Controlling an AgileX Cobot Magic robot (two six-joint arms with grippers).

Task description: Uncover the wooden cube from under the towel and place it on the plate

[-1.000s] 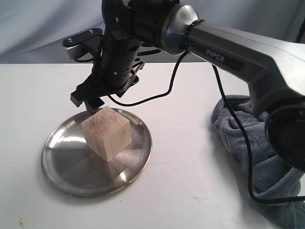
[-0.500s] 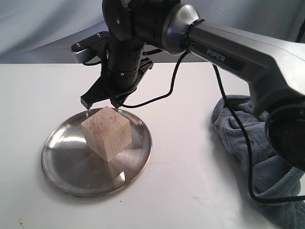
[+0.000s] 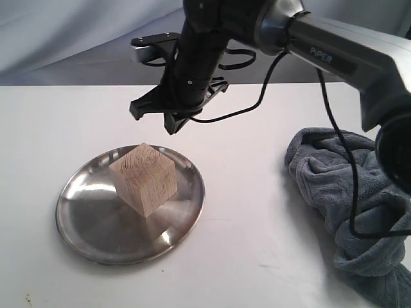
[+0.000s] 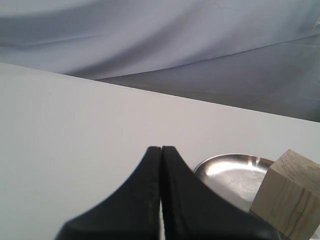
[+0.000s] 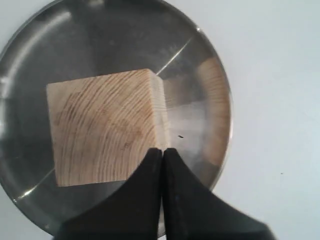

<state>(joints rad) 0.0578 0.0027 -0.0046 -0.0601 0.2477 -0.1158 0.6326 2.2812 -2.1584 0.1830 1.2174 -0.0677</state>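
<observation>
wooden cube [image 3: 142,178] on plate [image 3: 90,224] | right gripper [image 5: 161,150] closed, above, clear

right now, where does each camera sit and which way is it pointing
Exterior view: off the arms, higher than the table, looking down slantwise at the wooden cube on the plate and the towel beside it; the right arm shows.
Left wrist view: low over the table, facing across it toward the grey backdrop; its own shut jaws show.
Right wrist view: above the plate, facing straight down on the wooden cube; its own shut jaws show.
Shared: all three see the wooden cube on the plate.
</observation>
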